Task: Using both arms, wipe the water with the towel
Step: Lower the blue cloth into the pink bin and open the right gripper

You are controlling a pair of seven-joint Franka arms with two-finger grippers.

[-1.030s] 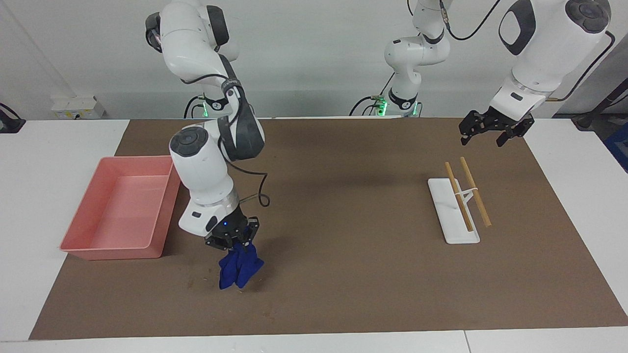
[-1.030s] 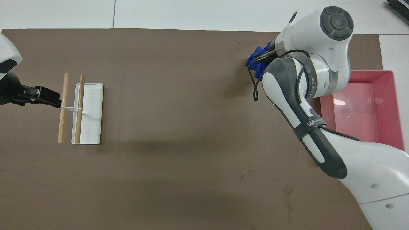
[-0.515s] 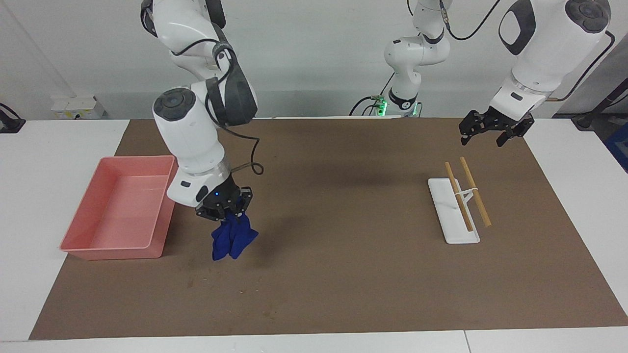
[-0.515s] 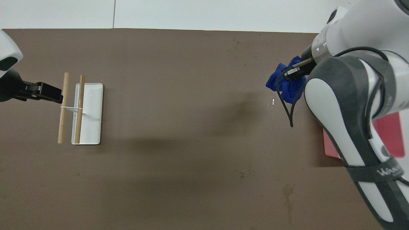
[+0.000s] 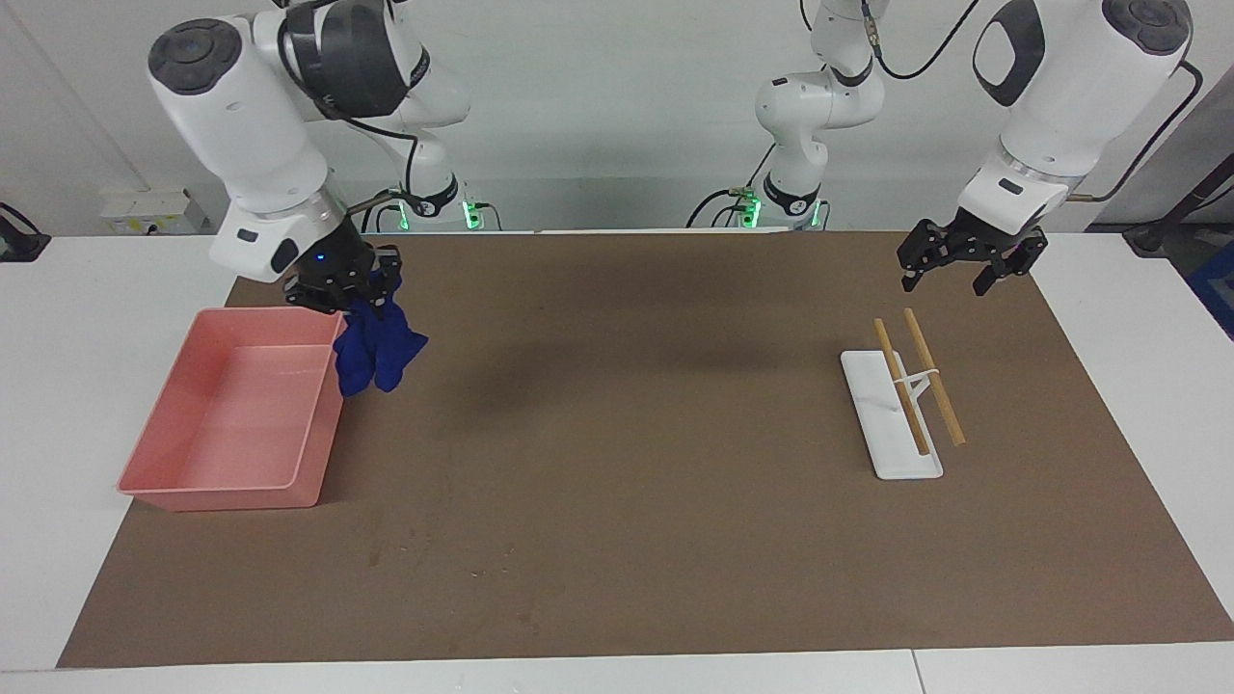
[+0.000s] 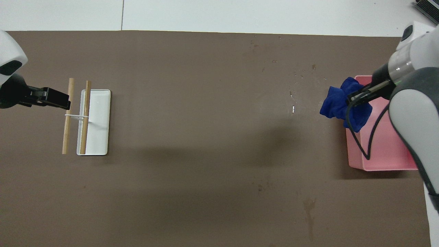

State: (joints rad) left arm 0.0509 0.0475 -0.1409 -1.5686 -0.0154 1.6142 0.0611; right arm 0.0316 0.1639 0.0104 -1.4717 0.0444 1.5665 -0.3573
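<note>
The right claw hangs clenched on the blue towel, the cloth dangling in the air by the rim of the pink tray at the side toward the left arm. By the look of it, the wiping pass is done and the step in hand is dropping the towel off: the next move calls for carrying the cloth further in over the tray's middle, then letting go. Only faint pale specks and dull marks show on the brown mat beside the tray; no clear patch of water can be made out. Well apart from the tray, toward the left arm's end of the surface, the left claw waits spread wide and empty above the mat, near two wooden sticks resting across a white stand.
</note>
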